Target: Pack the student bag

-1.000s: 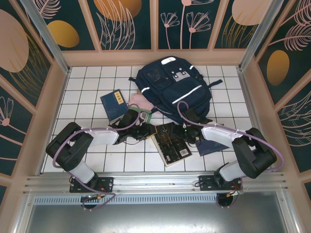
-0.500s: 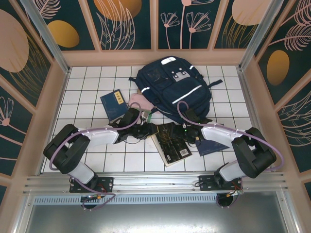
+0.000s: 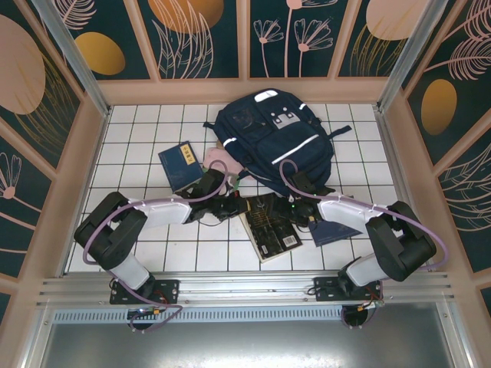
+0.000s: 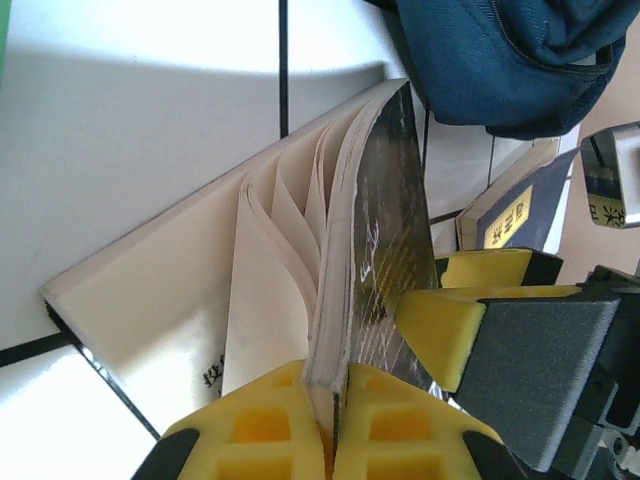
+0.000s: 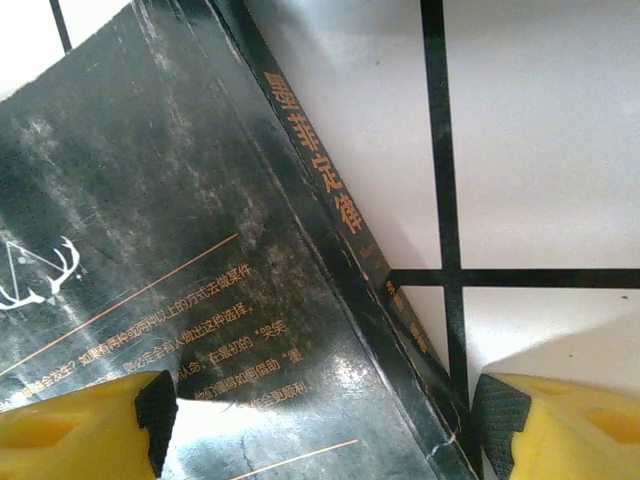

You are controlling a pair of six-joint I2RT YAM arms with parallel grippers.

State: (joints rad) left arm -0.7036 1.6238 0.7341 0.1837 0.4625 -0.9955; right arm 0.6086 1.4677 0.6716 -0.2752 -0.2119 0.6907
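Left gripper is pinched fully closed on the back cover of the black book. In the left wrist view its yellow fingers meet on the glossy cover's edge, which stands lifted while the pages below it fan apart. Further left and away from the arms a blue book lies flat on the white tiled table, with something pink just beside it, against the bag's edge.

The step in hand looks like getting the black book off the tiles so it can go into the bag. A grip on the cover alone is weak: the block of pages hangs loose. The next move likely calls for a hold on the whole book before it is carried.

Beyond the book lies the student bag, front pockets up, at the far middle of the table. Its long axis runs far to near and leans right at the near end. What appears to be its top points to the far wall. I cannot tell whether a compartment is open.

On the right, the right gripper is spread wide and holds nothing. In its wrist view the tips straddle the book's spine edge.
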